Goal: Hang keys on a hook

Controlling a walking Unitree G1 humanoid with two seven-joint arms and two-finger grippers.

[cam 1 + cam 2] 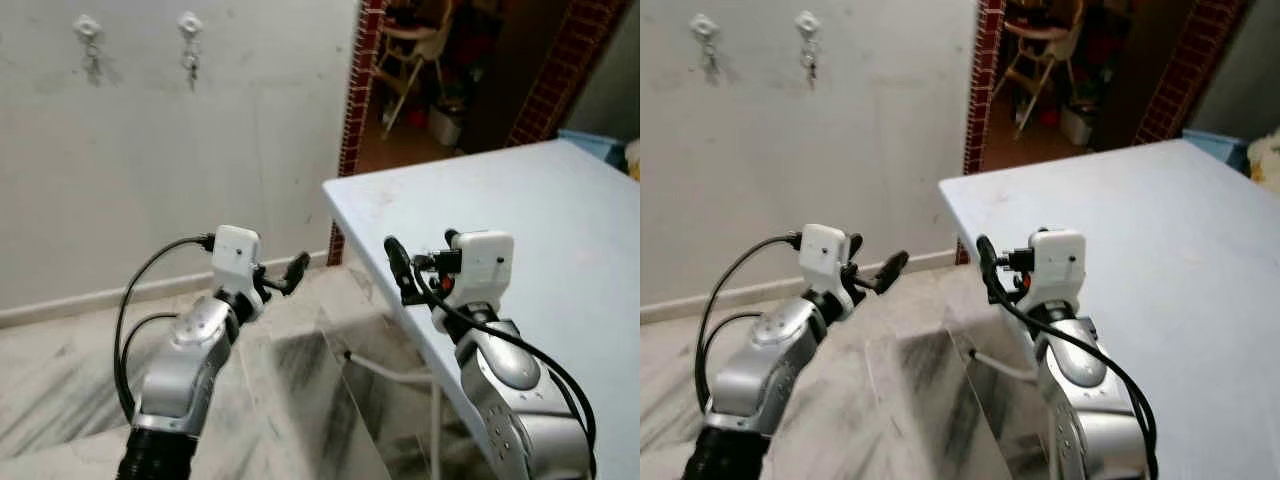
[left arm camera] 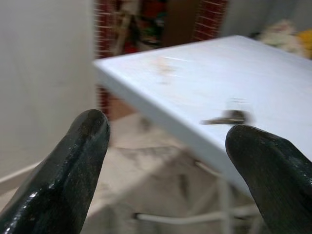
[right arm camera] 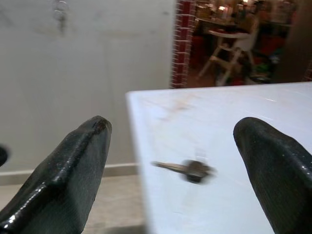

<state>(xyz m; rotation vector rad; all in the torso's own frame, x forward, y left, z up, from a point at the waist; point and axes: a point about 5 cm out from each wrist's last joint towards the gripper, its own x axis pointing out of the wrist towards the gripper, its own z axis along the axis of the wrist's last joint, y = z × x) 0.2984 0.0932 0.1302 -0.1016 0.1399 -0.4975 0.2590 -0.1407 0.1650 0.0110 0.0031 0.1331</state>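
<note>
Near the surface's (image 3: 234,146) corner lies the key (image 3: 187,169), straight before my right hand (image 3: 170,170), spread wide and empty; a clumsy scrape could knock it off the nearby edge.

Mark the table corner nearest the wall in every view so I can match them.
Left eye view: table corner at centre, in front of the white wall.
Right eye view: table corner just left of centre.
Left wrist view: table corner beyond the key.
Right wrist view: table corner beyond the key.
Shared landmark: the brick pillar behind the corner.
</note>
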